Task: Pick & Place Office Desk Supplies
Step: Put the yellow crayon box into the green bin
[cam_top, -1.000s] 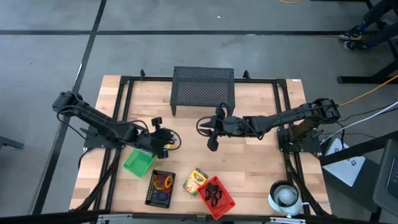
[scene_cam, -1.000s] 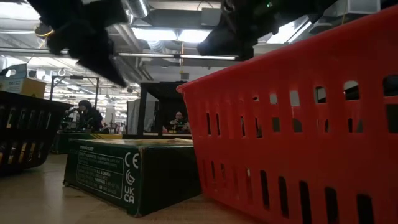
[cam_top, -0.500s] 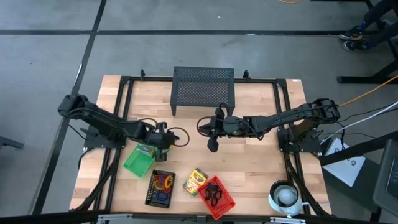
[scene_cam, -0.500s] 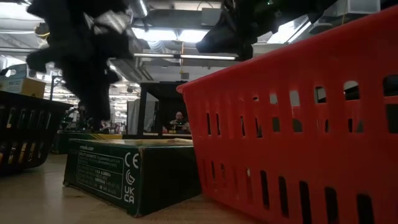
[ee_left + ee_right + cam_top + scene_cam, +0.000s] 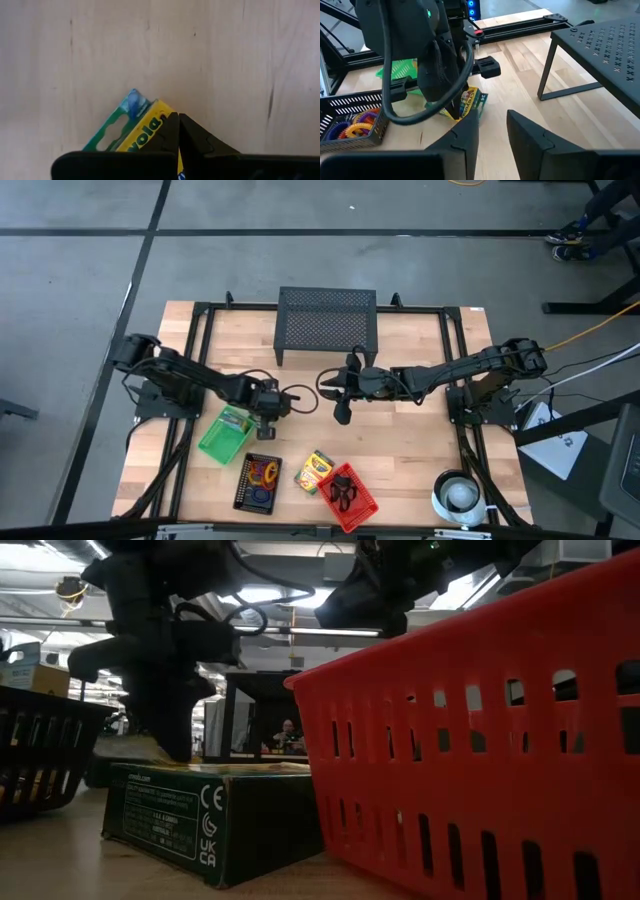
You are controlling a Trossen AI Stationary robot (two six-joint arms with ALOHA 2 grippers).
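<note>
The left gripper is shut and empty, its fingertips down at a yellow-and-green crayon box lying on the desk beside the green basket, while the right gripper is hovering mid-desk, jaws parted and empty

crayon box: yellow-green | loose, under left claw | on table

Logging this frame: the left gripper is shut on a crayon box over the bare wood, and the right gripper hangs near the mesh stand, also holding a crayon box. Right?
Two things are wrong: the right gripper holds nothing; its wrist view shows an empty gap between its fingers. The left gripper is shut on nothing too, with the crayon box lying on the bare wood by its fingertips, and the right one does hang near the mesh stand.
</note>
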